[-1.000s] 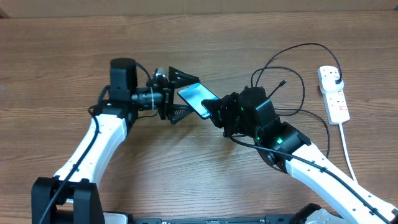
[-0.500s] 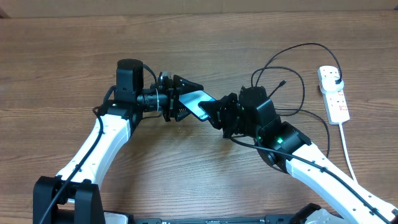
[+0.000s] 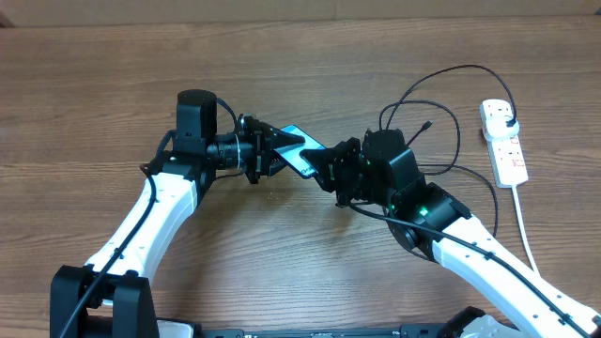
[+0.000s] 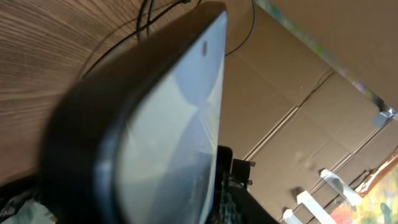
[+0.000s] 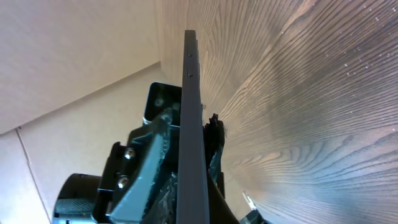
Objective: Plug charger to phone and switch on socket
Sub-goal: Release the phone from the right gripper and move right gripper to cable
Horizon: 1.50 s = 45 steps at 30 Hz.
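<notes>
The phone, light blue screen and dark edges, is held above the table between both arms. My right gripper is shut on its right end. My left gripper has its fingers closing on both faces of the left end. In the right wrist view the phone stands edge-on, with the left gripper's fingers on either side. The phone fills the left wrist view. The charger loops on the table, its connector tip lying free and its plug in the white socket.
The socket's white cord runs down the right side toward the front edge. The black charger loops lie just behind my right arm. Cardboard panels stand beyond the table.
My left gripper has stayed at the phone's left end and mostly closed from wide open around it. The right gripper keeps its hold and has barely moved.
</notes>
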Motion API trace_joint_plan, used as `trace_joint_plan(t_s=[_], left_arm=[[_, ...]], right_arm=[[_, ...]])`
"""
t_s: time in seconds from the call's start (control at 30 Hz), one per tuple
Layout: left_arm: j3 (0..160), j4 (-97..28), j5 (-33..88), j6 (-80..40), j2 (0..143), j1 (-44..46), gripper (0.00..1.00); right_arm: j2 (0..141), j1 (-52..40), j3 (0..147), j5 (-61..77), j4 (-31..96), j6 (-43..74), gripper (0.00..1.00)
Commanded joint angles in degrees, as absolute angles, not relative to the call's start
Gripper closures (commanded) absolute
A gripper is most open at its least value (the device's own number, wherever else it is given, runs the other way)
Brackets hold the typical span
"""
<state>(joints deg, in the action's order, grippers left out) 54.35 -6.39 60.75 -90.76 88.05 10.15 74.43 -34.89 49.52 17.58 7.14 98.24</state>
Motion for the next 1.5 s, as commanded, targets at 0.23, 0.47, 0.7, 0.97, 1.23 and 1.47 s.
trace_joint_plan(t_s=[0.23, 0.47, 0.7, 0.97, 1.23, 1.47], left_arm=[[54.6, -5.5, 59.7, -95.6, 88.1, 10.2, 0.8], [54.6, -5.5, 59.3, -95.6, 88.1, 10.2, 0.85], [54.6, -5.5, 58.8, -95.6, 88.1, 10.2, 0.95], [54.6, -5.7, 55.2, -82.7, 88.1, 10.1, 0.96], [54.6, -8.3, 55.1, -72.6, 88.1, 10.1, 0.96], [54.6, -14.4, 57.1, -71.7, 88.1, 10.1, 0.96]], right_arm=[[74.0, -35.7, 51.0, 21.1, 7.2, 102.4, 0.95], [74.0, -36.0, 51.0, 21.1, 5.1, 102.5, 0.95], [74.3, -37.6, 51.0, 20.4, 4.9, 102.1, 0.89], [74.3, -37.5, 51.0, 14.2, 19.2, 101.5, 0.52], [74.3, -37.5, 51.0, -7.8, 36.8, 93.0, 0.38], [74.3, -37.5, 51.0, -15.8, 43.7, 80.6, 0.0]])
